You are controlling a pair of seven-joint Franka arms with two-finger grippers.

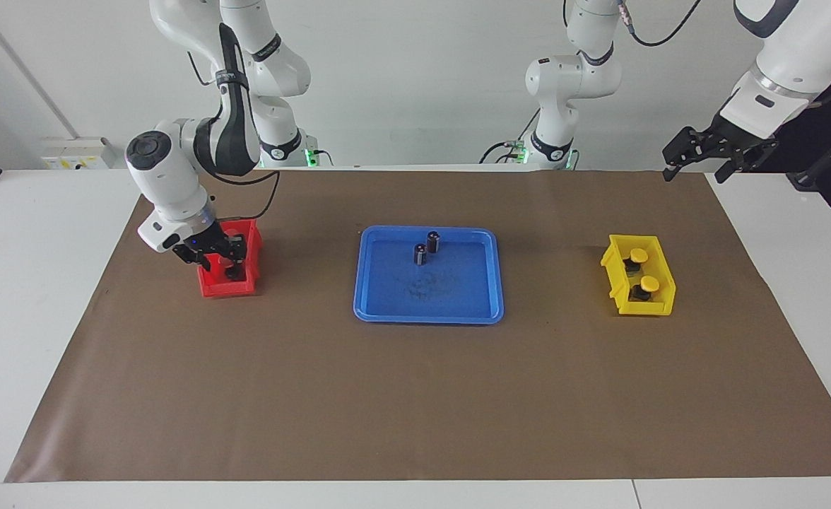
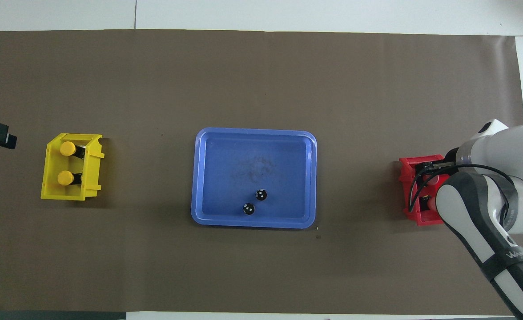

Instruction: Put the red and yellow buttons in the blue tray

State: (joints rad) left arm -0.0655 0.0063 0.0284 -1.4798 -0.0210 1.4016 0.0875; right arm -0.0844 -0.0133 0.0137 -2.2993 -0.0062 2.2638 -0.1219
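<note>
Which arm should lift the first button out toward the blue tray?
Right, I'd say. The right gripper is already down in the red bin at the red buttons, while the left gripper waits raised at its table end, away from the yellow bin.

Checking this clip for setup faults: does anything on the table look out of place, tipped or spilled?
Only one oddity: two dark cylinders already stand upright in the blue tray, though they are not buttons. Nothing is tipped or spilled. The yellow buttons sit in the yellow bin; the right hand is down in the red bin.
</note>
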